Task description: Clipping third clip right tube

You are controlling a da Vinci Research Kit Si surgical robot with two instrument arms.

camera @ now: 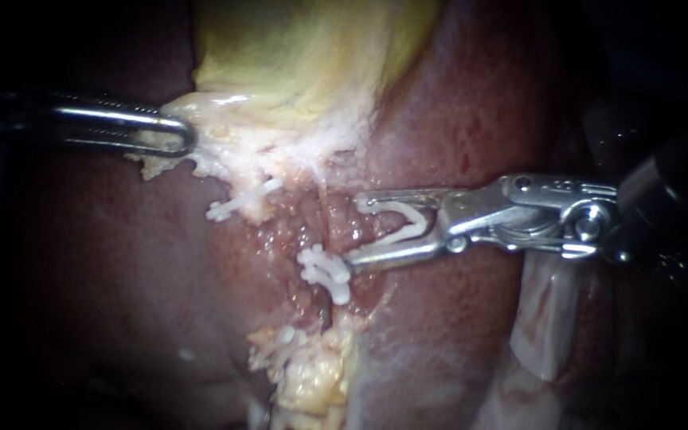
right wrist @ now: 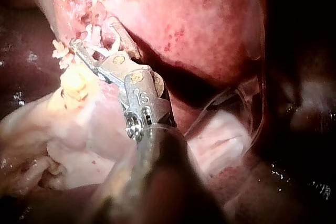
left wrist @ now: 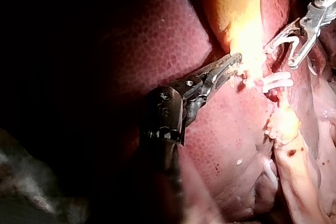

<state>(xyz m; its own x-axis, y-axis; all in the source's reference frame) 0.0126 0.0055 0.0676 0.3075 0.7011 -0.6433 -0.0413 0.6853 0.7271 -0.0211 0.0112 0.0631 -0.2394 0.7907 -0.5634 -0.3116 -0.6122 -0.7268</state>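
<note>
Open white clip (camera: 417, 216) — curved, ends apart

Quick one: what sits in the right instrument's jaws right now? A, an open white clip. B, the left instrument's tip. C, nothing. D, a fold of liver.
A: in the endoscope view the right instrument holds an open white clip between its spread jaws, touching both.

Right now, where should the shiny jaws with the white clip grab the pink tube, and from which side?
Probably the bare stretch of the tube just above the two white clips already on it. The tube runs up and down the endoscope view, so come from the right, crosswise. My right instrument faces it that way, its jaws holding the loaded clip open to straddle it.
</note>
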